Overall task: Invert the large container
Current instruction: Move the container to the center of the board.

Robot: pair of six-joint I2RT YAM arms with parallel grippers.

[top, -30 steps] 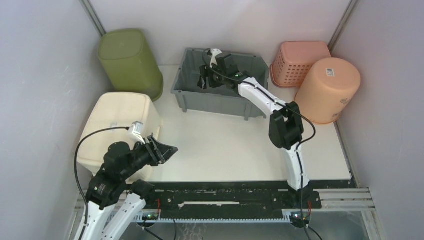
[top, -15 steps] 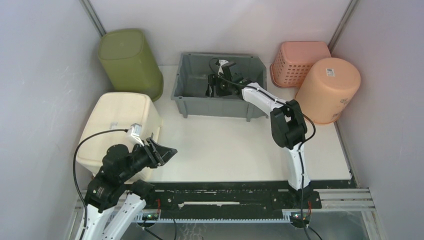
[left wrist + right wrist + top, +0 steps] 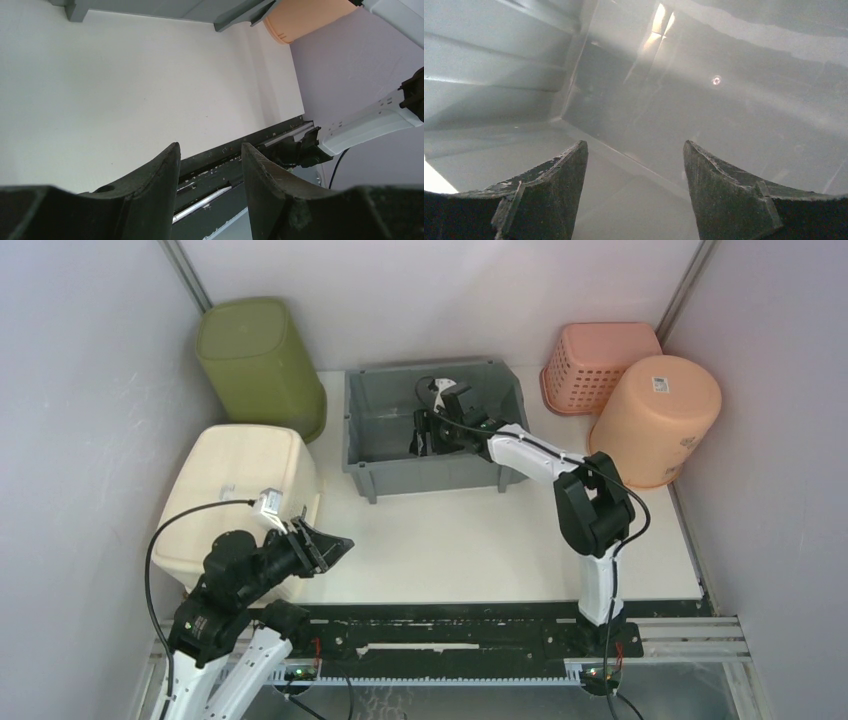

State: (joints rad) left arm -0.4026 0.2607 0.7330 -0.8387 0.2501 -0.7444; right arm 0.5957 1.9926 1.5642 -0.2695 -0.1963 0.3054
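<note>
The grey rectangular plastic bin (image 3: 440, 476) sits mouth-up at the far middle of the white surface (image 3: 450, 540). My right claw (image 3: 428, 432) is down inside it, reaching in over the near-right part of the rim. In the right wrist view the jaws stand wide apart, with only the bin's smooth inner walls and a floor corner between them. Nothing is pinched, and I cannot tell whether a fingertip rests against a wall.

The bin's long axis runs left to right across the surface, nearly square to the arms' bases. One long wall lies just beyond the claw and the other just behind it. I judge that tipping the bin about that axis will need the claw hooked on or clamped over one of those long walls, which it is not yet.

The right arm is plainly the nearer one. My left claw (image 3: 330, 543) hangs half open and empty, high over the near left of the surface. It is beside the upturned cream plastic tub (image 3: 240, 470) and well apart from the bin.

Against a second ago, the bin has come toward me and swung round. It was skewed with its right end nearer, and now it sits roughly square. The right arm's elbow has folded back and to the right with it. The left arm has not moved.
</note>
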